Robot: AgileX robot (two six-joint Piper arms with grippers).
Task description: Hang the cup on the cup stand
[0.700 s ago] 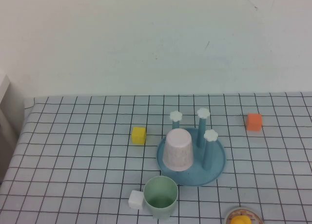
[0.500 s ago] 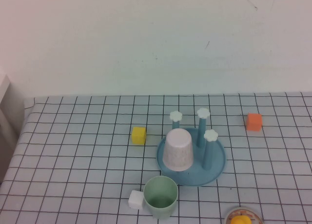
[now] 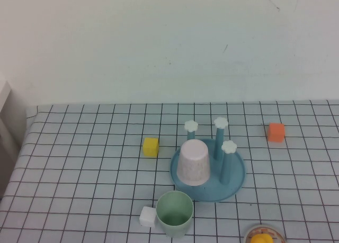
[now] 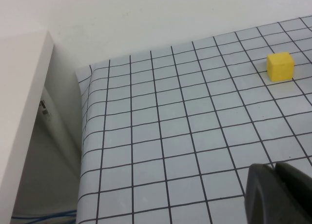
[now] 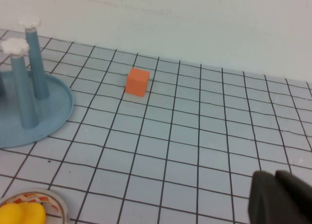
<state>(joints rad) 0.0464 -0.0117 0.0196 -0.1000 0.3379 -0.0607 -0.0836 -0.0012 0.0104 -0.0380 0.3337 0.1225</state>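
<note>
Pale wall rises behind a tabletop (image 3: 79, 169) covered with a grey cloth ruled in black squares. On it, the mint-green cup (image 3: 174, 213) stands upright, mouth up, at the near edge, with a small white cube (image 3: 148, 216) touching or just beside its left side. Just behind it sits the cup stand (image 3: 212, 171), a round blue tray with blue pegs capped by white flowers; a pink speckled cup (image 3: 193, 162) already sits upside down on the stand's left part. A yellow cube (image 3: 151, 146) lies to the stand's left, an orange cube (image 3: 276, 132) well apart on the right, and a plate with something yellow (image 3: 262, 236) sits at the near right edge.

Neither arm shows in the high view. The left gripper (image 4: 279, 193) hangs closed and empty over bare cloth far to the left; the right gripper (image 5: 279, 197) is likewise closed and empty, well short of the orange cube, towards the near right.

Risks ahead, as I judge them: the cup has no handle and tapers, so a pinch on its wall could slip. The white cube crowds one side of the approach. The cup must be inverted, and the free pegs stand close to the pink cup, so a tilted descent could knock either one.
</note>
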